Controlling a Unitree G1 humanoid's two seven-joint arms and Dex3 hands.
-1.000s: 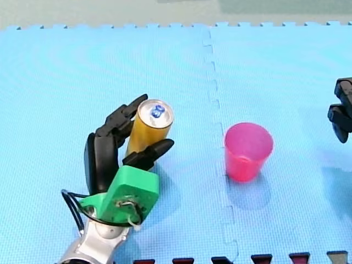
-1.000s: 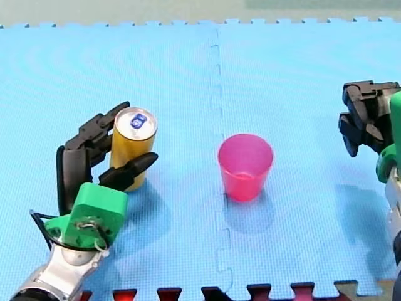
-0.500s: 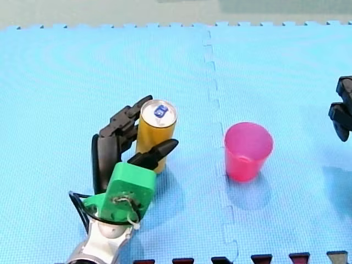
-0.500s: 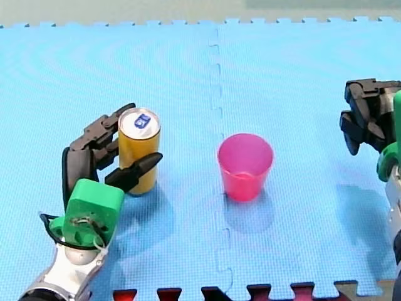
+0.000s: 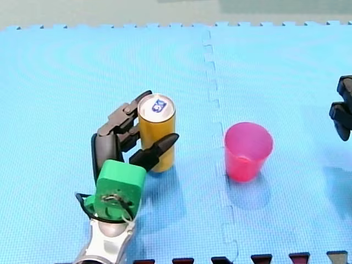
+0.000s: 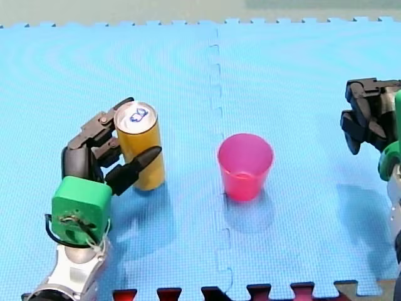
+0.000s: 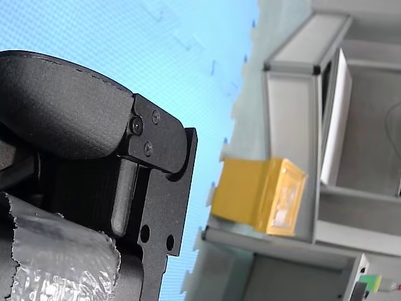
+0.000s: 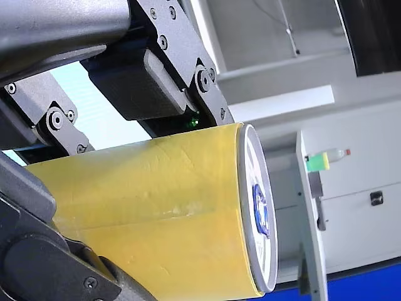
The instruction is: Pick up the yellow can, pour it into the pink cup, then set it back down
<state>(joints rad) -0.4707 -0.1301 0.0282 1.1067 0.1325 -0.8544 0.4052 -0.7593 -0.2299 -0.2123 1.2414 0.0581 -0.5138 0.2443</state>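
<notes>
The yellow can (image 5: pixel 157 137) stands upright on the left half of the blue mat (image 5: pixel 264 66), grasped by the left hand (image 5: pixel 118 148), fingers on its far-left side and thumb on its near side. The pink cup (image 5: pixel 247 151) stands apart to its right. The right hand (image 6: pixel 366 119) is at the right edge, fingers curled around nothing.

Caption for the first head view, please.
Left hand grips the yellow can beside the pink cup on the blue mat; right hand at the right edge.
</notes>
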